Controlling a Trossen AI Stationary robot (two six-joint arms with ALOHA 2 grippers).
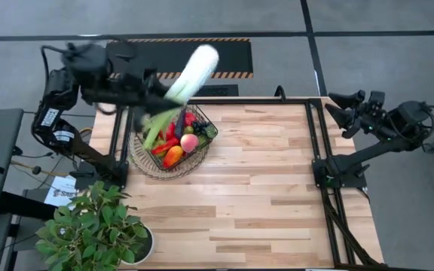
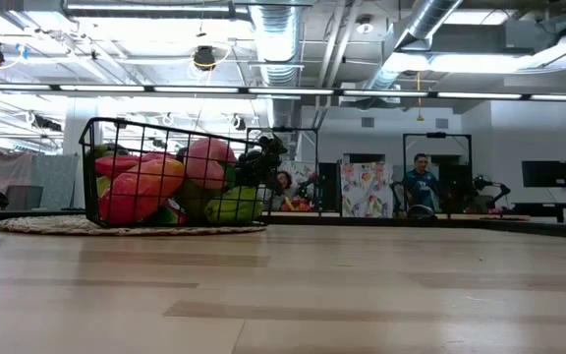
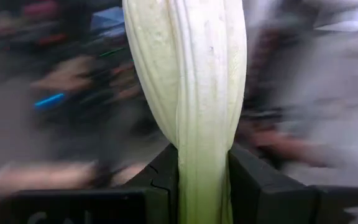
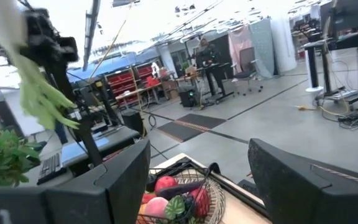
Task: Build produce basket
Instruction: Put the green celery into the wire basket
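The dark wire basket (image 1: 173, 144) stands on a round woven mat near the table's far left; it holds red, orange, peach and green produce, as the low view shows (image 2: 175, 179). My left gripper (image 1: 169, 98) is above the basket's far rim, shut on a long green-white stalk (image 1: 191, 75). The stalk's white end points up and away, and its green leafy end (image 1: 154, 125) hangs over the basket. In the right wrist view the stalk (image 4: 33, 81) hangs high above the basket (image 4: 179, 194). My right gripper (image 1: 339, 109) waits open off the table's far right corner. My left gripper pinches the stalk between its two fingers (image 3: 253, 182), at a pale part (image 3: 201, 171) between the thick white end and the green leaves. The fingers lie across the stalk. It is lifted clear and slanted, with the white end (image 3: 185, 56) up and the leaves hanging toward the basket.
A leafy potted plant (image 1: 89, 229) stands at the table's near left corner. The woven mat (image 1: 149, 167) lies under the basket. Black frame rails (image 1: 319, 135) run along the table's right side. Bare wood (image 1: 262, 188) spreads over the middle and right. People stand in the room behind.
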